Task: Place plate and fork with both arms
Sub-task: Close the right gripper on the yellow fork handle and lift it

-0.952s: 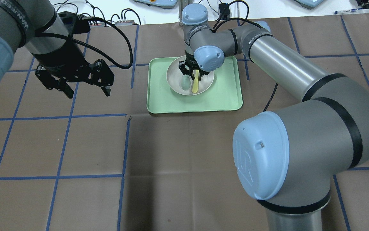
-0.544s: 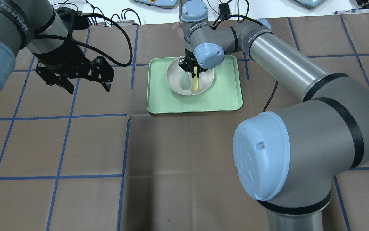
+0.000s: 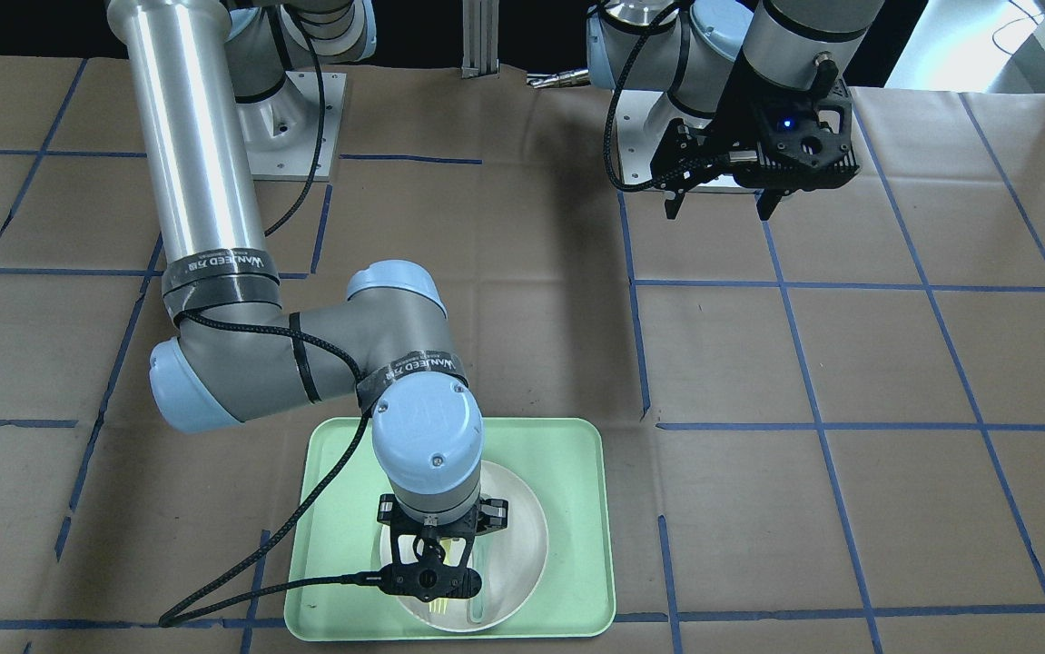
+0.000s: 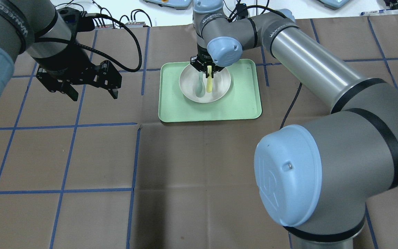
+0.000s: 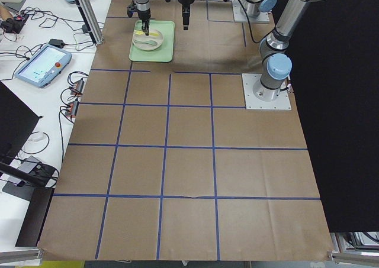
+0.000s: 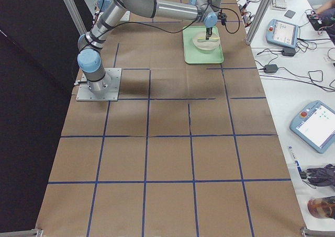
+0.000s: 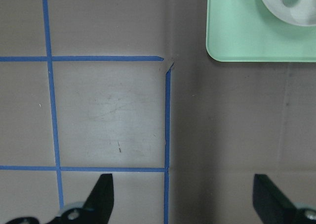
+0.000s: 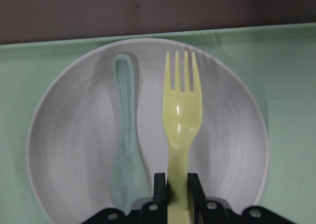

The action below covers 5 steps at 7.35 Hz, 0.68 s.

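My right gripper (image 4: 207,71) is shut on the handle of the pale-yellow fork (image 4: 209,84) and holds it over the off-white plate (image 4: 221,86). In the right wrist view the fork (image 8: 181,115) sticks out from between the fingers (image 8: 159,184), tines away from them, over the plate (image 8: 74,150). The front view shows this gripper (image 3: 438,574) over the plate (image 3: 522,536). My left gripper (image 4: 94,95) is open and empty. It hovers over the table left of the tray and also shows in the front view (image 3: 720,213) and the left wrist view (image 7: 185,194).
The plate sits on a mint-green tray (image 4: 243,103). A grey-green spoon (image 4: 199,88) lies in the plate beside the fork and also shows in the right wrist view (image 8: 123,135). Brown paper with blue tape lines covers the table. The tray's corner (image 7: 247,36) shows in the left wrist view.
My right gripper has risen with the fork in it, and the fork's free end has come off the plate's near rim. My left gripper has drifted slightly away.
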Each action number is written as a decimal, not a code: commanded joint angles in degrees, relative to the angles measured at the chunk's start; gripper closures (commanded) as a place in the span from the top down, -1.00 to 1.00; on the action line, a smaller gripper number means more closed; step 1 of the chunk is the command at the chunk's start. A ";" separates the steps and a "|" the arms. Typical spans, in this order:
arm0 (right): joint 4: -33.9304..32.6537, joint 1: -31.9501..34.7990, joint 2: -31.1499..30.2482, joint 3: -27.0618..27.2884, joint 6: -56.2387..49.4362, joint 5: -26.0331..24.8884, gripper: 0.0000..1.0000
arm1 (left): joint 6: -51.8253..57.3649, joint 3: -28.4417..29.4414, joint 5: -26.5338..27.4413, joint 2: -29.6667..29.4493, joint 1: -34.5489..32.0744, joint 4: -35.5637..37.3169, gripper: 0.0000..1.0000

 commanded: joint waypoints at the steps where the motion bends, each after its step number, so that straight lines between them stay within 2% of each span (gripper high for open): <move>1: 3.37 -1.55 -2.93 1.76 -1.00 -0.15 -0.97 | 0.00 0.00 0.02 0.21 0.12 -0.30 1.00; 5: 2.32 -7.62 -5.13 8.87 -8.29 -0.77 -0.99 | 0.00 -0.09 0.02 0.21 0.21 -0.30 1.00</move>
